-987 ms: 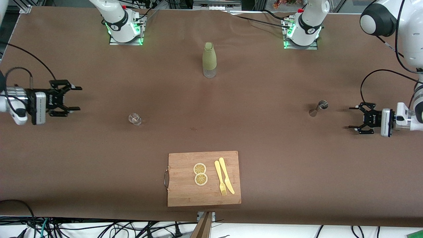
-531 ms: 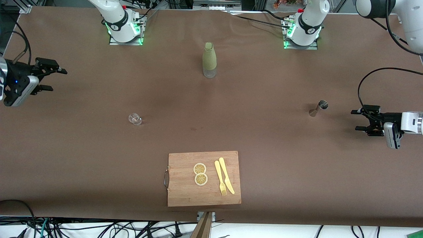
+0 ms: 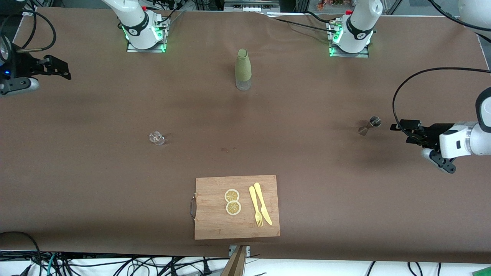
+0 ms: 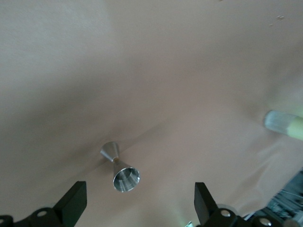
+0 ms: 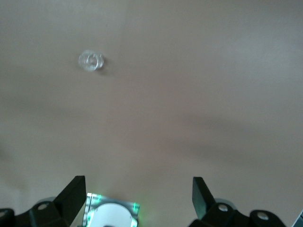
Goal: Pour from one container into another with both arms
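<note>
**Front view: two arms wide of the table's containers**

Front view showed the left gripper (image 3: 402, 128) in the air at the left arm's end of the table, fingers spread wide and holding nothing, pointed at the small steel hourglass-shaped jigger (image 3: 369, 125) standing upright well below its tips. The left wrist view had that jigger (image 4: 120, 169) between the two open fingers, mouth toward the camera. The right gripper (image 3: 57, 68) hung high over the right arm's end of the table, its fingers likewise wide in the right wrist view, well apart from the small clear glass cup (image 3: 156, 137). The tall green-sleeved bottle (image 3: 243, 69) stood upright midway between the bases. A wooden cutting board (image 3: 215, 226) lay nearest the camera. The left arm looked far better placed for its container than the right; whether any pouring was done, nothing here settled.
</note>
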